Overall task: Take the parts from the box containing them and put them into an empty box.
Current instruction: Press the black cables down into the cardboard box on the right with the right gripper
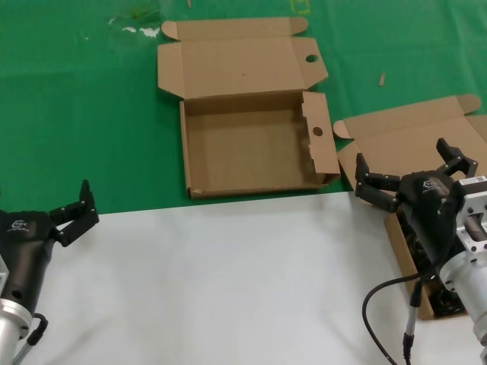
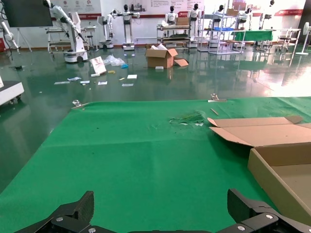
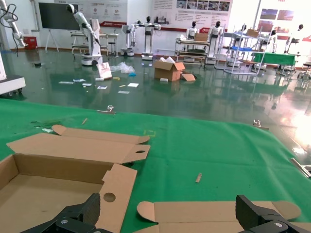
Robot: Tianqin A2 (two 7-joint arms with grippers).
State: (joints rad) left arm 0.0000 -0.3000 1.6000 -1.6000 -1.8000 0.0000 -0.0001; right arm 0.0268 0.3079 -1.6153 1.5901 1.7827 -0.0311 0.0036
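In the head view, the empty box [image 1: 251, 148], with a punched hole in lid and flap, is seen at upper centre. The right gripper [image 1: 409, 172], fingers spread, is held over the box of black power cords [image 1: 421, 262] at right. The left gripper [image 1: 78, 209], spread, is parked at lower left.

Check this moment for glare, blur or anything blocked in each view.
Head view: even light, sharp; the right end effector hides most of the box containing parts. Left wrist view: window glare on the hall floor. Right wrist view: same floor glare; the empty box reads sharp.
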